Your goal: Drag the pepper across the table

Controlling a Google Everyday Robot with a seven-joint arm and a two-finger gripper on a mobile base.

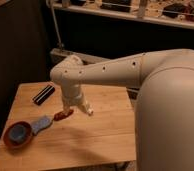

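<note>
Gripper hangs high over the table, fingers splayed, holding nothing. The pepper lies well below the fingertips, near the blue cloth piece. We judge the drag is about to start; next we must press against the pepper.
</note>
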